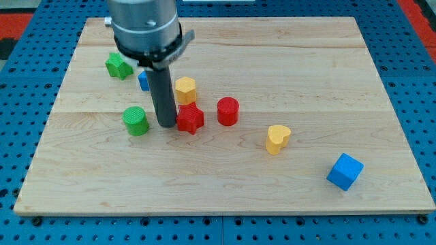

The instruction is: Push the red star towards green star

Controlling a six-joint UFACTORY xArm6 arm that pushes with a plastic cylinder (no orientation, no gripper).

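Red star [191, 119] lies left of centre on the table [306, 82], with my tip [166, 125] touching or just beside its left side, between it and the green cylinder [135, 121]. Green star [118, 66] sits far-left, well apart. Since the tip stands on the target side, a good push probably requires rounding to the star's near-right side, then driving far-left, clear of the yellow hexagon [185, 90]. No claw exists; its state cannot be told. The rod hides most of a blue block [144, 82].
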